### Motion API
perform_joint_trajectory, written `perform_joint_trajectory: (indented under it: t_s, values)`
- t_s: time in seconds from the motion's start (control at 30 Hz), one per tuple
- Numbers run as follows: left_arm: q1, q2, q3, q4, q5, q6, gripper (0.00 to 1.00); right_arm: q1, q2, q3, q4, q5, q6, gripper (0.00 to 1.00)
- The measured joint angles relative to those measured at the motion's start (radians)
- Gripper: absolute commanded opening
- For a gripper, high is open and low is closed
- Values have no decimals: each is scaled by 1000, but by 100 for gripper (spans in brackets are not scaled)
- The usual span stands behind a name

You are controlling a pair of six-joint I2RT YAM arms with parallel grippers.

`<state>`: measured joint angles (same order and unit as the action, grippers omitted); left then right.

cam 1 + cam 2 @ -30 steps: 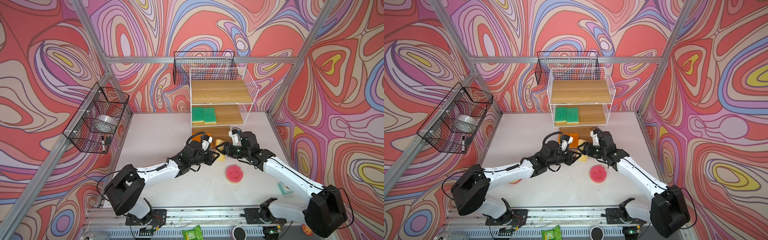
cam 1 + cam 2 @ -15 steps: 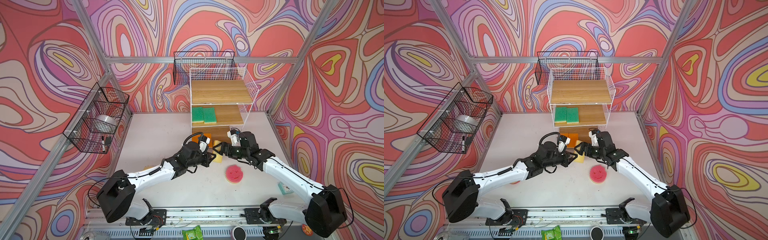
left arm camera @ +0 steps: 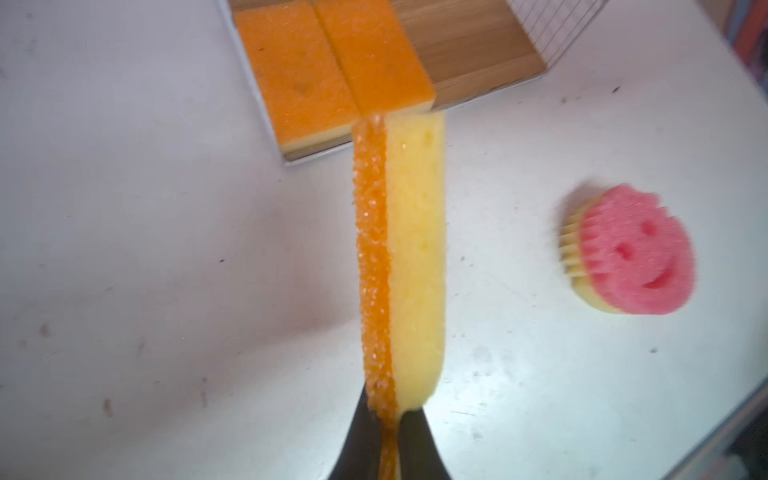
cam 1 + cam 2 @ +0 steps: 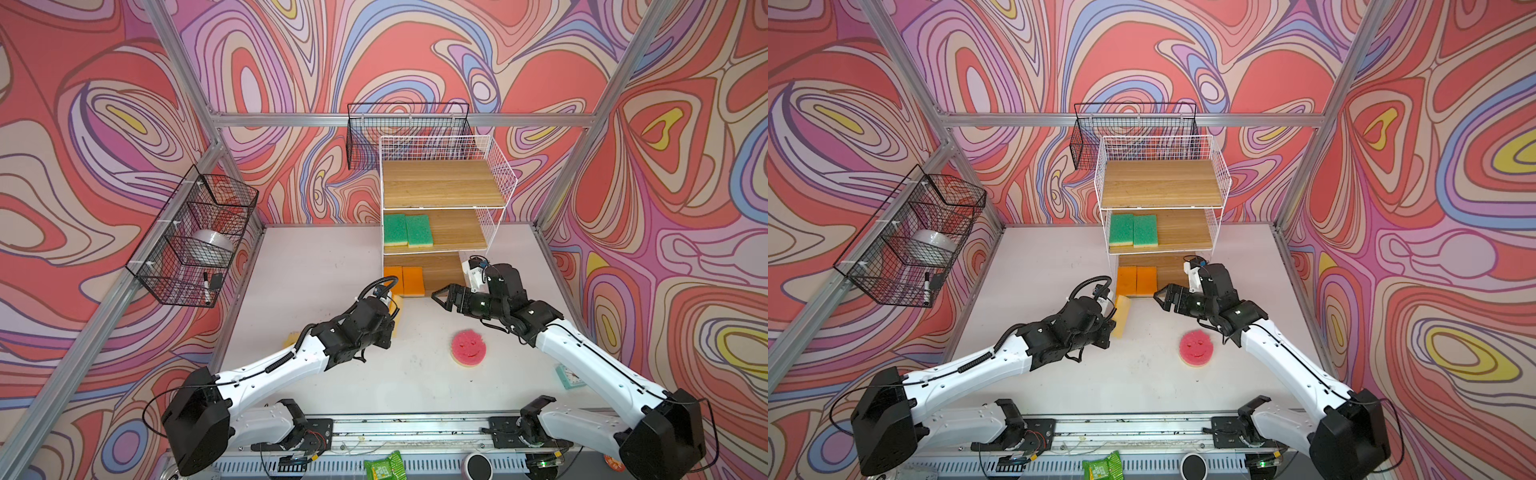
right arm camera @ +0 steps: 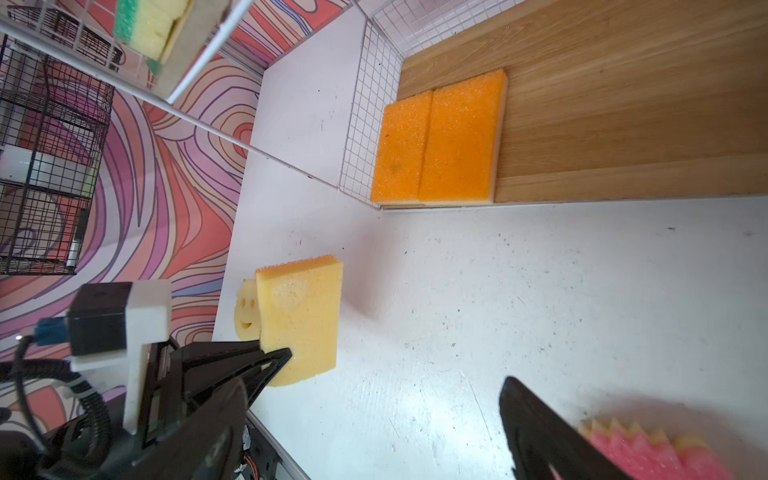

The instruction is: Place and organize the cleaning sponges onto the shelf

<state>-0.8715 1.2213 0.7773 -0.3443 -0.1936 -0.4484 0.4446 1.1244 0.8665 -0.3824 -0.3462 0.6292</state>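
Right gripper had let go of the sponge that both arms met on a second ago. Its jaws stood spread and empty before the shelf. We logged the shelf at the middle of the bench's back edge. Its top board was bare, two green sponges lay on the left of the middle board, and two orange sponges lay at the bottom board's front left corner. Left gripper was pinching a third orange-faced sponge, held on edge just in front of that pair. Its long axis ran from the jaws straight at the shelf, with the orange face toward the bench's left edge. We judged the left arm nearer: shift right to the free board, then lay it flat. Pink smiley sponge lay loose right of centre, and the yellow smiley sponge lay near the left edge.
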Motion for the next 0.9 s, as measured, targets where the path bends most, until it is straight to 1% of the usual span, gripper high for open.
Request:
perform_joint_trajectory:
  t_s: [0.07, 0.17, 0.33, 0.37, 0.4, 0.43, 0.47, 0.5, 0.57, 0.67, 0.8, 0.9]
  values:
    - [-28, 25, 11, -52, -64, 5, 7, 0, -6, 0, -10, 11, -3, 98]
    - [-76, 100, 59, -125, -153, 4, 8, 0, -8, 0, -27, 29, -8, 98]
    - [-177, 284, 214, -241, -275, -8, 7, 0, -8, 0, -40, 51, -16, 98]
    - [-194, 324, 248, -257, -291, -11, 8, 0, -8, 0, -43, 56, -19, 98]
    - [-211, 362, 279, -269, -304, -15, 12, 0, -8, 0, -48, 63, -24, 98]
    - [-220, 386, 296, -275, -307, -18, 19, 0, -8, 2, -57, 72, -30, 98]
    - [-230, 408, 309, -278, -305, -21, 29, 0, -8, 3, -70, 85, -37, 98]
    - [-235, 419, 311, -277, -299, -23, 38, -2, -8, 6, -87, 100, -43, 98]
    - [-237, 423, 311, -277, -278, -27, 47, -10, -8, 15, -119, 122, -54, 98]
    - [-237, 424, 312, -275, -247, -27, 55, -30, -10, 34, -156, 140, -68, 98]
    - [-238, 438, 321, -272, -208, -27, 62, -85, -19, 38, -181, 140, -71, 98]
    - [-241, 439, 323, -259, -186, -27, 65, -131, -30, 37, -198, 133, -71, 98]
